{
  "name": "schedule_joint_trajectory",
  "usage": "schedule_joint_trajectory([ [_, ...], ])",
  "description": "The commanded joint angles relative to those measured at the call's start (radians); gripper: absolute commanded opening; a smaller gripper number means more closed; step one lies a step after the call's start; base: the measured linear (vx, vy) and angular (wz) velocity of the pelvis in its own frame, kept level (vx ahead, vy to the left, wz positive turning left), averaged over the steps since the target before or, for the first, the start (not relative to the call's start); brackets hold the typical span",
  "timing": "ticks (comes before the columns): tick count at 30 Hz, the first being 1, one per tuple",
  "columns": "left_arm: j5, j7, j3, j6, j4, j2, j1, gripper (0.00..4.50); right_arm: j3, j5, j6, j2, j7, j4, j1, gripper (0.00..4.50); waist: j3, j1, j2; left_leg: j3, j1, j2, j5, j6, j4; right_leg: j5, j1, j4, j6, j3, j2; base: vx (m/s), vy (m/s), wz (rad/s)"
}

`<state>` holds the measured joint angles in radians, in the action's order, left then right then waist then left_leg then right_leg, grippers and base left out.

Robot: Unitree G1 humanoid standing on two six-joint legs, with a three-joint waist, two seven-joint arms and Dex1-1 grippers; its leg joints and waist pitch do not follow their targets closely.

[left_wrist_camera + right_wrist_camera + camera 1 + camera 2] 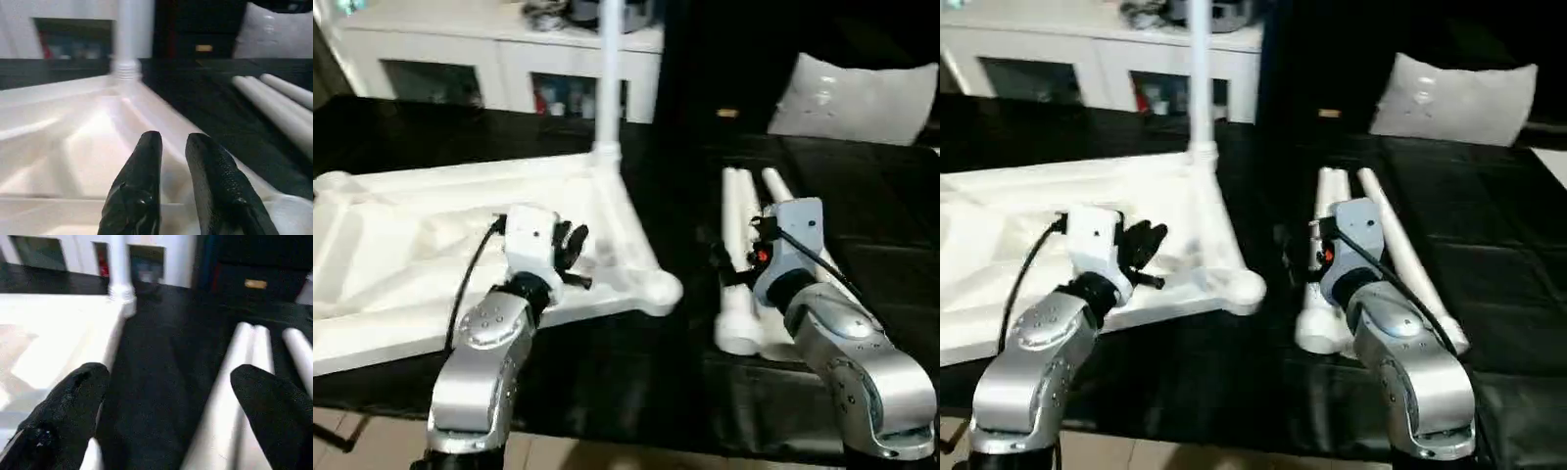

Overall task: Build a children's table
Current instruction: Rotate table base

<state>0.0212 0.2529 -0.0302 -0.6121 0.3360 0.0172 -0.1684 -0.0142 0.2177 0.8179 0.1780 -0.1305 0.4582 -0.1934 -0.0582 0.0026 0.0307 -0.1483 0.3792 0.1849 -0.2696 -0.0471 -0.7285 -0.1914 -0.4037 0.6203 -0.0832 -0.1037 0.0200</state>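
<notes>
Tabletop (pixel 421 245) of white plastic lies upside down on a black work surface (pixel 656 382), its ribbed underside facing up and filling the left half of the scene. One leg (pixel 608 69) stands upright in the far right corner socket, rising past the top of the head views. The near right corner socket (pixel 658 287) is a round, empty knob at the edge of the top.

Loose legs (pixel 744 255) — at least two long white tubes can be made out in the head views, and the right wrist view suggests a third — lie side by side on the black surface to the right of the top, well apart from it, running from near to far.

The left gripper (pixel 572 247) hangs over the right part of the ribbed underside, near the empty corner socket. Its fingers (pixel 139 191) stand close together with a narrow gap between them, and nothing is held in that gap.

The right gripper (pixel 168 416) sits over the near ends of the loose legs, its silver forearm reaching in from the near right. Its fingertips (pixel 73 401) are spread wide apart, with black surface and the white tubes showing between them; they clamp on nothing.

White cabinets (pixel 499 69) with glass doors line the far side, and a pale cushion (pixel 857 98) rests at the far right.
</notes>
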Motion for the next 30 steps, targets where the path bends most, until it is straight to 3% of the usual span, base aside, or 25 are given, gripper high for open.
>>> schedule_joint_trajectory([
  [1, -0.012, -0.006, -0.004, -0.008, 0.018, 0.006, -0.011, 1.05, 0.007, -0.011, 0.000, -0.001, -0.007, -0.002, -0.022, 4.50, 0.054, 0.014, 0.016, -0.011, 0.029, -0.059, -0.050, -0.046, 0.016, -0.440, 0.073, -0.171, -0.177, 0.064, 0.121, -0.046, -0.086, 0.04],
  [2, -0.013, -0.010, -0.007, -0.004, 0.015, 0.009, -0.016, 1.05, 0.011, -0.014, -0.003, 0.003, -0.009, -0.004, -0.027, 4.50, 0.069, -0.002, -0.050, 0.069, -0.040, 0.078, 0.049, -0.106, 0.142, -0.355, 0.041, -0.161, 0.027, -0.013, 0.051, -0.046, -0.086, 0.04],
  [3, -0.013, -0.013, -0.009, -0.002, 0.012, 0.012, -0.019, 1.05, 0.015, -0.016, -0.006, 0.008, -0.012, -0.008, -0.031, 4.50, 0.076, -0.022, -0.064, 0.169, -0.052, 0.226, 0.114, -0.161, 0.203, -0.294, 0.035, -0.051, 0.094, -0.021, 0.057, -0.049, -0.098, 0.02],
  [4, -0.013, -0.016, -0.013, -0.001, 0.010, 0.018, -0.024, 1.05, 0.023, -0.020, -0.010, 0.019, -0.016, -0.016, -0.038, 4.50, 0.078, -0.022, -0.060, 0.176, -0.081, 0.278, 0.163, -0.221, 0.212, -0.262, -0.035, 0.091, 0.100, 0.006, 0.076, -0.052, -0.112, -0.07],
  [5, -0.010, -0.017, -0.014, -0.003, 0.009, 0.020, -0.028, 1.05, 0.031, -0.024, -0.011, 0.028, -0.021, -0.025, -0.046, 4.50, 0.069, -0.026, -0.052, 0.153, -0.069, 0.218, 0.182, -0.270, 0.208, -0.182, -0.059, 0.135, 0.049, 0.038, 0.081, -0.052, -0.112, -0.07],
  [6, -0.009, -0.017, -0.014, -0.006, 0.010, 0.020, -0.029, 1.05, 0.037, -0.027, -0.013, 0.033, -0.024, -0.030, -0.049, 4.50, 0.064, -0.019, -0.035, 0.129, -0.059, 0.171, 0.176, -0.333, 0.198, -0.119, -0.048, 0.103, -0.018, 0.074, 0.093, -0.047, -0.129, -0.01],
  [7, -0.008, -0.016, -0.014, -0.007, 0.011, 0.021, -0.031, 1.05, 0.040, -0.029, -0.013, 0.036, -0.026, -0.034, -0.052, 4.50, 0.066, -0.021, -0.023, 0.112, -0.051, 0.134, 0.158, -0.337, 0.189, -0.092, -0.026, 0.067, -0.069, 0.087, 0.093, -0.040, -0.191, -0.01],
  [8, -0.008, -0.015, -0.017, -0.009, 0.012, 0.024, -0.033, 1.05, 0.042, -0.031, -0.008, 0.040, -0.024, -0.041, -0.056, 4.50, 0.071, -0.008, -0.002, 0.033, 0.022, -0.007, 0.112, -0.289, 0.105, -0.057, 0.046, -0.037, -0.238, 0.100, 0.122, -0.040, -0.191, -0.01],
  [9, -0.010, -0.013, -0.020, -0.011, 0.014, 0.028, -0.034, 1.05, 0.043, -0.034, -0.005, 0.042, -0.023, -0.049, -0.061, 4.50, 0.070, 0.025, 0.008, 0.001, 0.040, -0.056, 0.054, -0.214, 0.033, -0.142, 0.064, -0.093, -0.266, 0.122, 0.167, -0.109, -0.181, -0.07],
  [10, -0.012, -0.011, -0.024, -0.012, 0.015, 0.032, -0.035, 1.05, 0.042, -0.038, -0.005, 0.045, -0.021, -0.057, -0.066, 4.50, 0.073, 0.044, 0.031, 0.009, 0.040, -0.046, 0.029, -0.062, 0.024, -0.237, 0.083, -0.101, -0.218, 0.143, 0.181, -0.133, -0.169, -0.11],
  [11, -0.011, -0.012, -0.026, -0.015, 0.017, 0.037, -0.036, 1.05, 0.038, -0.042, 0.005, 0.045, -0.018, -0.067, -0.074, 4.50, 0.062, 0.050, 0.026, 0.010, 0.037, -0.042, 0.077, 0.027, 0.077, -0.293, 0.080, -0.097, -0.085, 0.111, 0.144, -0.133, -0.169, -0.11],
  [12, -0.009, -0.012, -0.026, -0.015, 0.017, 0.038, -0.036, 1.05, 0.037, -0.044, 0.008, 0.044, -0.017, -0.069, -0.076, 4.50, 0.060, 0.051, 0.018, 0.012, 0.025, -0.029, 0.065, 0.044, 0.104, -0.311, 0.075, -0.098, -0.031, 0.108, 0.134, -0.077, -0.175, -0.06],
  [13, -0.009, -0.012, -0.026, -0.015, 0.017, 0.038, -0.036, 1.05, 0.037, -0.044, 0.008, 0.044, -0.017, -0.069, -0.076, 4.50, 0.051, 0.042, 0.016, 0.019, 0.030, -0.022, 0.037, 0.062, 0.134, -0.359, 0.077, -0.098, 0.075, 0.096, 0.110, -0.082, -0.158, -0.05],
  [14, -0.006, -0.017, -0.027, -0.015, 0.017, 0.040, -0.037, 1.05, 0.035, -0.047, 0.009, 0.046, -0.018, -0.077, -0.084, 4.50, 0.054, 0.049, -0.002, 0.017, 0.002, -0.010, -0.030, 0.080, 0.143, -0.472, 0.061, -0.117, 0.152, 0.097, 0.107, -0.082, -0.158, -0.05],
  [16, 0.010, -0.017, -0.022, -0.023, 0.016, 0.034, -0.036, 1.05, 0.025, -0.048, 0.041, 0.048, -0.007, -0.095, -0.101, 4.50, 0.049, 0.047, -0.002, 0.011, -0.002, -0.013, -0.063, 0.106, 0.152, -0.570, 0.055, -0.134, 0.197, 0.086, 0.090, -0.079, -0.091, -0.05],
  [17, 0.049, 0.003, -0.010, -0.043, 0.021, 0.024, -0.031, 1.05, 0.026, -0.052, 0.066, 0.053, 0.002, -0.111, -0.111, 4.50, 0.042, 0.046, -0.020, 0.013, -0.012, -0.012, -0.093, 0.116, 0.158, -0.597, 0.046, -0.143, 0.201, 0.074, 0.083, -0.073, -0.059, -0.02],
  [18, 0.071, 0.018, -0.005, -0.050, 0.027, 0.020, -0.028, 1.05, 0.026, -0.056, 0.080, 0.057, 0.007, -0.121, -0.117, 4.50, 0.043, 0.041, -0.017, 0.012, -0.022, -0.010, -0.111, 0.118, 0.160, -0.603, 0.044, -0.149, 0.189, 0.068, 0.082, -0.065, -0.012, 0.00],
  [19, 0.097, 0.044, -0.004, -0.050, 0.038, 0.020, -0.023, 1.22, 0.026, -0.061, 0.097, 0.063, 0.012, -0.136, -0.124, 4.50, 0.043, 0.036, -0.017, 0.022, -0.018, 0.000, -0.130, 0.118, 0.172, -0.570, 0.055, -0.143, 0.159, 0.057, 0.085, -0.053, 0.035, -0.01],
  [20, 0.125, 0.076, -0.011, -0.048, 0.057, 0.030, -0.013, 1.33, 0.022, -0.073, 0.114, 0.067, 0.027, -0.165, -0.137, 4.50, 0.042, 0.032, -0.032, 0.029, -0.028, 0.016, -0.176, 0.119, 0.183, -0.540, 0.047, -0.143, 0.125, 0.053, 0.086, -0.053, 0.035, -0.01],
  [22, 0.125, 0.135, -0.056, -0.061, 0.072, 0.085, -0.010, 1.43, 0.006, -0.086, 0.133, 0.075, 0.041, -0.223, -0.173, 4.50, 0.037, 0.023, -0.043, 0.036, -0.034, 0.029, -0.254, 0.124, 0.195, -0.514, 0.046, -0.139, 0.075, 0.047, 0.087, -0.036, 0.066, 0.00],
  [23, 0.124, 0.148, -0.067, -0.063, 0.074, 0.098, -0.010, 1.52, 0.002, -0.089, 0.136, 0.076, 0.043, -0.238, -0.182, 4.50, 0.038, 0.015, -0.042, 0.044, -0.027, 0.032, -0.291, 0.128, 0.203, -0.484, 0.057, -0.129, 0.055, 0.046, 0.090, -0.031, 0.071, 0.00],
  [25, 0.130, 0.233, -0.121, -0.082, 0.089, 0.176, -0.011, 1.66, -0.027, -0.091, 0.154, 0.084, 0.052, -0.333, -0.247, 4.50, 0.036, 0.011, -0.048, 0.045, -0.032, 0.034, -0.313, 0.137, 0.208, -0.436, 0.051, -0.121, 0.024, 0.055, 0.094, -0.013, 0.077, -0.04],
  [27, 0.137, 0.263, -0.139, -0.095, 0.095, 0.204, -0.014, 1.81, -0.034, -0.090, 0.153, 0.099, 0.046, -0.399, -0.289, 4.50, 0.038, 0.008, -0.045, 0.038, -0.025, 0.029, -0.282, 0.138, 0.206, -0.382, 0.055, -0.113, -0.009, 0.062, 0.099, -0.007, 0.075, -0.01],
  [28, 0.148, 0.279, -0.148, -0.107, 0.102, 0.217, -0.015, 1.86, -0.031, -0.091, 0.151, 0.111, 0.034, -0.435, -0.311, 4.50, 0.036, 0.010, -0.045, 0.032, -0.032, 0.027, -0.271, 0.134, 0.204, -0.379, 0.046, -0.115, -0.027, 0.066, 0.101, 0.005, 0.055, 0.08],
  [30, 0.161, 0.303, -0.162, -0.121, 0.115, 0.239, -0.015, 2.10, -0.021, -0.098, 0.141, 0.136, 0.013, -0.496, -0.342, 4.50, 0.039, 0.009, -0.045, 0.028, -0.024, 0.026, -0.238, 0.127, 0.203, -0.360, 0.054, -0.107, -0.052, 0.068, 0.109, 0.003, 0.028, 0.04],
])
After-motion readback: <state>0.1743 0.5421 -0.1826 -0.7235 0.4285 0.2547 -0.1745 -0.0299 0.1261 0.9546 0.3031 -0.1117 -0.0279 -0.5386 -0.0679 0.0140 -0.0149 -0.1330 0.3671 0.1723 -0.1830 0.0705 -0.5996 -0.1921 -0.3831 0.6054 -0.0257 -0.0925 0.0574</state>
